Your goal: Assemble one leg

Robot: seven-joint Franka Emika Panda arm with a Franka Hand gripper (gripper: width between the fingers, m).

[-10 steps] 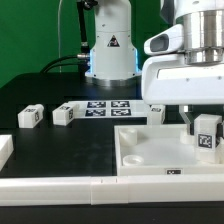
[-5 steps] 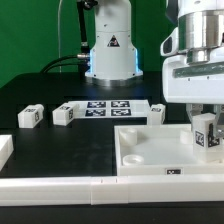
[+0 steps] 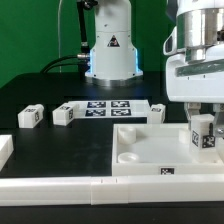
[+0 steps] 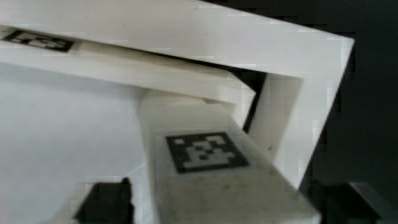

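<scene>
My gripper is opening around a leg, a small white block with a tag on its face. The leg is upright at the near right corner of the large white panel, touching or just above it. In the wrist view the leg is between my dark fingers, with the panel's raised rim right beyond it. Three more legs lie on the black table: two at the exterior view's left and one behind the panel.
The marker board lies between the loose legs, in front of the arm's base. Long white border strips run along the table's front edge. A white block sits at the exterior view's left edge.
My wrist has turned with the leg still at the panel's near right corner. The panel has slid a little toward the exterior view's left.
</scene>
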